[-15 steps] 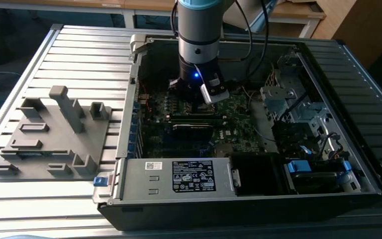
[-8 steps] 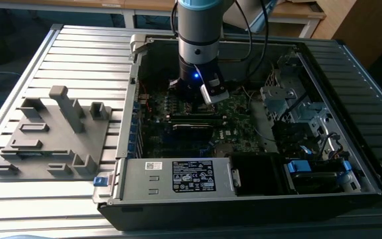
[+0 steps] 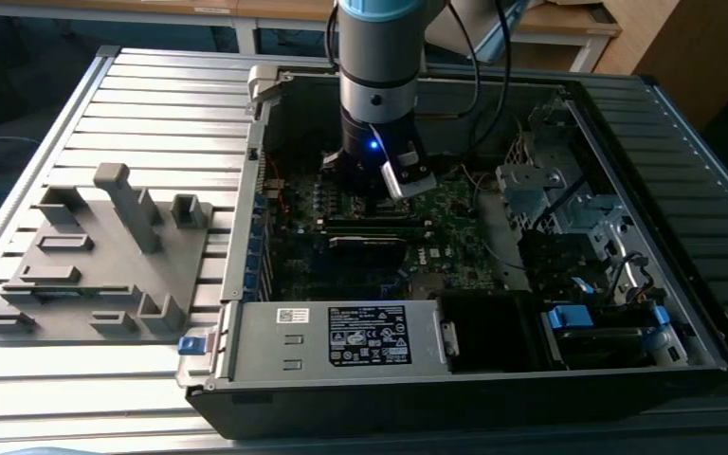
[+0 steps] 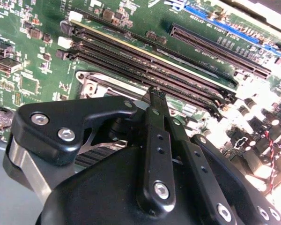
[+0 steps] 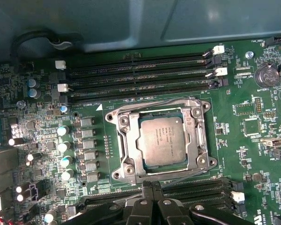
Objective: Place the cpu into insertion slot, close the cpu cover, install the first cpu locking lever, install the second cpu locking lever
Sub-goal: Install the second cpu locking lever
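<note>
Slatted grey metal table carries whole setup, ribs running across its top. Open computer case lies on its side on table, taking exterior view's right and centre, dark front edge toward camera, green board visible inside. Just beside case, on exterior view's left, grey moulded fixture plate rests flat on slats, with upright posts and small blocks rising from it. Small blue tab sits at plate's near corner, next to case wall.
</note>
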Action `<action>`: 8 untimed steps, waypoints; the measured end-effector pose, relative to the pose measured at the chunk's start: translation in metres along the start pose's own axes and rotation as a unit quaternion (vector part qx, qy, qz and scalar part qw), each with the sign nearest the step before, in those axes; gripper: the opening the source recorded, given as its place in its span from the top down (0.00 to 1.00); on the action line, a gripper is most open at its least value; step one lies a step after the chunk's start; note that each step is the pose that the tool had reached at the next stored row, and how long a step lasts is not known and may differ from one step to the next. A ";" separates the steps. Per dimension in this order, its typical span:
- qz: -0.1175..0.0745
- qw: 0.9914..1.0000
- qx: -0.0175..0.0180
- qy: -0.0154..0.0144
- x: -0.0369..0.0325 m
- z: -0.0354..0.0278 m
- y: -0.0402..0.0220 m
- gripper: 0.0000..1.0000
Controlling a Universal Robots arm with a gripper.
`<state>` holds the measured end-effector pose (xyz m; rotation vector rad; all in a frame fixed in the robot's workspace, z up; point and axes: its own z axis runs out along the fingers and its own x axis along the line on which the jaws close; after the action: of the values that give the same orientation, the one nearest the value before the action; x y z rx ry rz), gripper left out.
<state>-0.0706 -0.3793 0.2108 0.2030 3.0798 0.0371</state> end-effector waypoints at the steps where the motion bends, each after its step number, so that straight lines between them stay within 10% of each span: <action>1: 0.000 1.000 0.000 0.000 0.0001 0.0006 0.0000 0.90; 8: 0.000 1.000 0.000 0.000 0.0010 0.0038 -0.0003 0.90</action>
<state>-0.0714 -0.3794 0.2069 0.2030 3.0800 0.0367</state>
